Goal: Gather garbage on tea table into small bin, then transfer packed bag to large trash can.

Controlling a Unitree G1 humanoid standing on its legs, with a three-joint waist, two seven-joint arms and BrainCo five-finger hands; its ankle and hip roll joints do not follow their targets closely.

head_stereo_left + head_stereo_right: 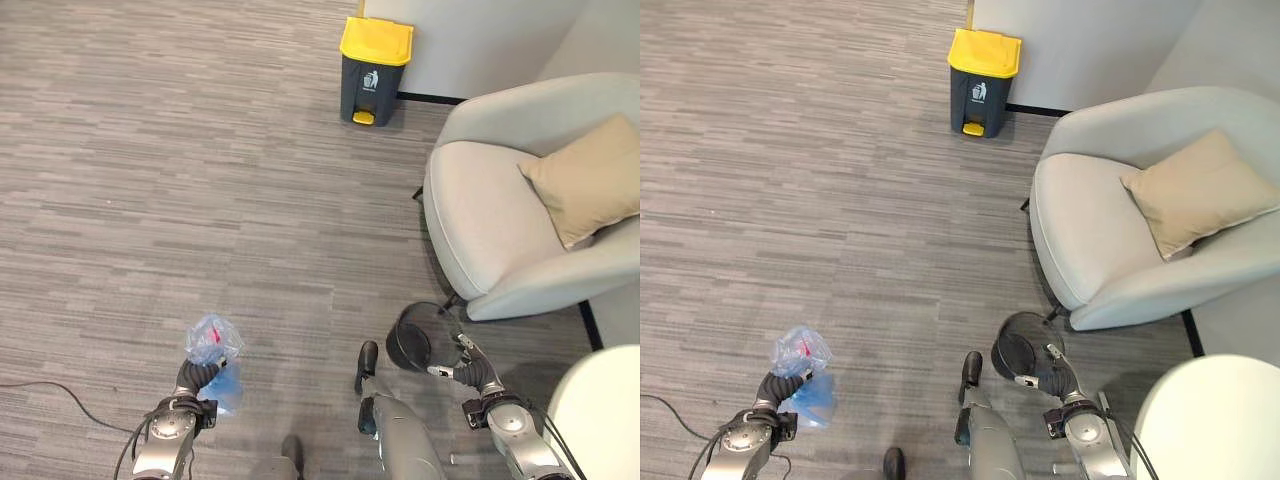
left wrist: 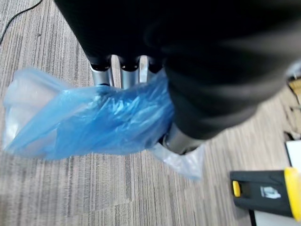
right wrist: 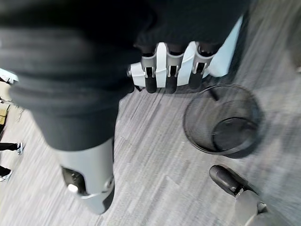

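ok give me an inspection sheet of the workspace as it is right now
surface: grey carpet floor
job's things: blue bag held off the floor; small mesh bin on the floor, looks empty; large trash can with yellow lid shut, by the wall
clutter: nothing seen
hands: left hand shut on the blue bag; right hand open, holding nothing, above the bin
cables: thin black cable on the carpet, at the left
surroundings: grey armchair with tan cushion; white round table

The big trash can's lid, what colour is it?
Yellow, on a dark grey trash can; clearest in the left eye view.
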